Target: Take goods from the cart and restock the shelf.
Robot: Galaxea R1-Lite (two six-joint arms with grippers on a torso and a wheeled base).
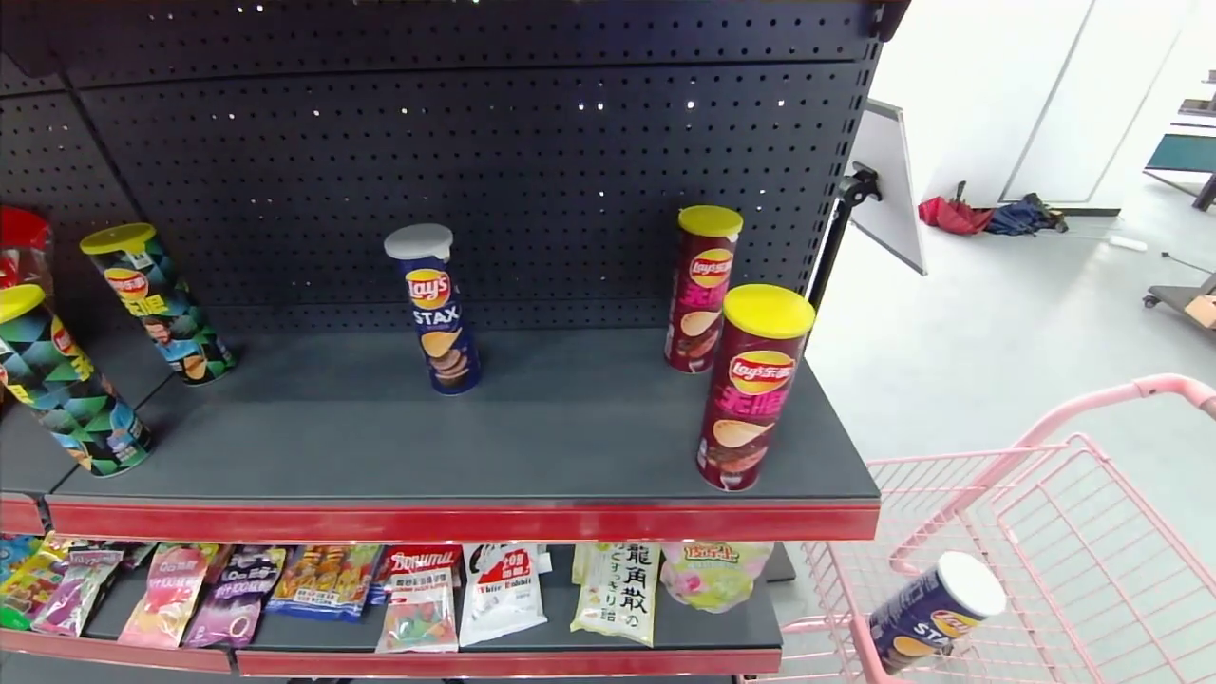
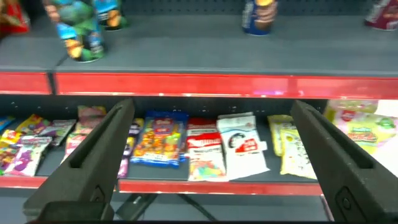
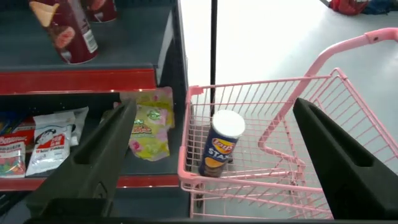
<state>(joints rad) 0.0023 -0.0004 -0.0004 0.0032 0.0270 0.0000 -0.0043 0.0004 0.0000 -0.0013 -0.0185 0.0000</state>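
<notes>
A blue chip can [image 1: 936,613] with a white lid lies tilted in the pink wire cart [image 1: 1045,494] to the right of the shelf. In the right wrist view my right gripper [image 3: 214,107] is open, above and short of that blue can [image 3: 221,149], with nothing between its fingers. My left gripper [image 2: 211,107] is also open and holds nothing; it faces the lower shelf's snack bags [image 2: 205,146]. On the upper shelf board [image 1: 570,427] stand another blue can [image 1: 435,309], two maroon cans [image 1: 753,385] and, at the left, green patterned cans [image 1: 157,302].
The upper shelf has a red front lip [image 1: 456,521] and a perforated back panel. Snack bags [image 1: 418,594] fill the lower shelf. A white board [image 1: 888,185] stands on a black pole behind the shelf's right end. Bare grey floor lies behind the cart, with umbrellas [image 1: 988,217] far back.
</notes>
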